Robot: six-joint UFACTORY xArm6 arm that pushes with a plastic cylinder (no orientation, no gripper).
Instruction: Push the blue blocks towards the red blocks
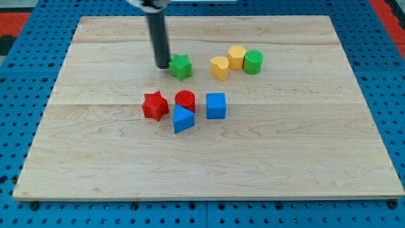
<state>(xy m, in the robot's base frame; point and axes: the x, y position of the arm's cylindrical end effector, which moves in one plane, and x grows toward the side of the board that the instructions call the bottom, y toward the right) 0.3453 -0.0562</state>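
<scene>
A red star block (154,105) and a red cylinder (185,100) sit near the board's middle. A blue triangular block (183,119) touches the red cylinder from below. A blue cube (216,106) stands just to the right of the red cylinder, a small gap between them. My tip (162,66) is above the red blocks, right beside the left edge of a green star block (181,66), and well apart from both blue blocks.
Two yellow blocks (219,67) (236,56) and a green cylinder (253,61) sit in a cluster at the view's upper right. The wooden board (95,158) lies on a blue perforated table (25,209).
</scene>
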